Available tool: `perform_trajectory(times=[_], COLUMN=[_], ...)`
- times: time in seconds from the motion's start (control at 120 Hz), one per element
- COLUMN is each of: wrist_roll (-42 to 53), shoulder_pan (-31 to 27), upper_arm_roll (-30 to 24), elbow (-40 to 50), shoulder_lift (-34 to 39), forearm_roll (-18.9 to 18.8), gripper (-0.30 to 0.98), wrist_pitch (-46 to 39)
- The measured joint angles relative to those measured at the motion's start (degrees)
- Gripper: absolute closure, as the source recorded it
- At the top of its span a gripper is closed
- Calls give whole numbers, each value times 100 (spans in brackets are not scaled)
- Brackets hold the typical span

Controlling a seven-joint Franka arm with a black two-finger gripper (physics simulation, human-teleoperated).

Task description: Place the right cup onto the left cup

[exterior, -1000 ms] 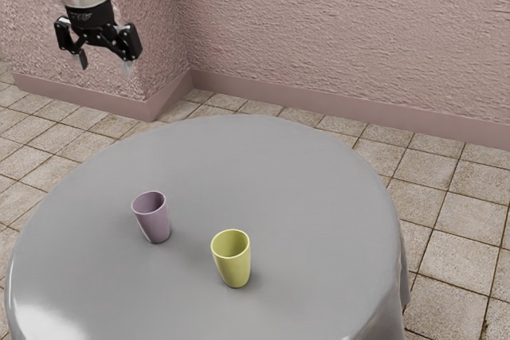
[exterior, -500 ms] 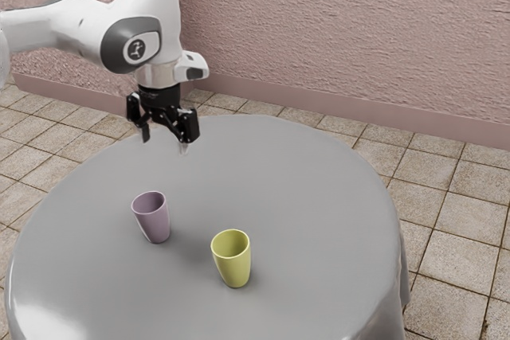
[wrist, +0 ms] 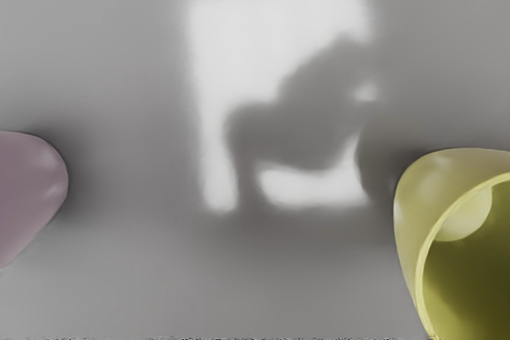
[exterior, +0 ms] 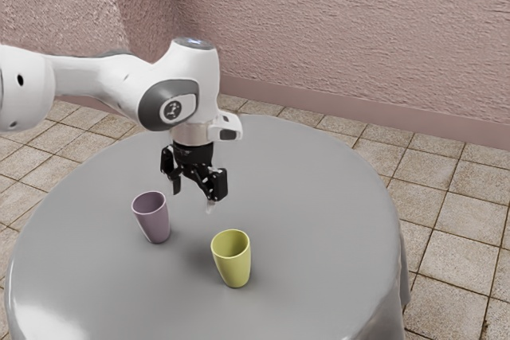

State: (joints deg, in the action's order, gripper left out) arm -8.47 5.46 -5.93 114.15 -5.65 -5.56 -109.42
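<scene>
Exterior view's giving us a big pink wall [exterior: 335, 29] with really rough, lumpy plaster, and square beige tiles [exterior: 446, 236] are covering the floor under it. The round table [exterior: 319, 197] is wearing a smooth grey cover that's draping over the edge and shining a bit. In the wrist view, a bright patch of light [wrist: 231, 53] is falling on that cover between the two cups, and a dark, blobby shadow [wrist: 295, 125] is cutting across it.

The glossy white arm [exterior: 195, 77] is reaching in from the exterior view's left. Its black jaws are hanging above the table, spread apart and holding nothing, kinda near both cups.

As for the task's cups, the yellow cup [exterior: 233, 264] is standing upright on the table, toward the exterior view's right, smooth and tapering to a narrower base. The purple cup [exterior: 154, 222] is standing upright too, same sort of shape, well clear of the yellow one.

Only branding I'm spotting is a little round emblem [exterior: 171, 108] that's sitting on the arm's dark grey panel, and I'm not managing to read it.
</scene>
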Motion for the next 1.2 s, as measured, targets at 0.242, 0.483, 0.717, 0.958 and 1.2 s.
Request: perform_trajectory(times=[0.242,0.483,0.717,0.958,1.2], wrist_roll=[-37,-119,-214,-282,-439], shoulder_pan=[11,10,10,13,15], upper_arm_roll=[-92,-170,-213,-252,-499], elbow=[106,136,226,241,233], shoulder_lift=[-195,-509,-711,-854,-886], forearm_roll=[45,102,185,268,248], gripper=[0,0,0,5,56], wrist_pitch=[-175,-437,-673,-822,-892])
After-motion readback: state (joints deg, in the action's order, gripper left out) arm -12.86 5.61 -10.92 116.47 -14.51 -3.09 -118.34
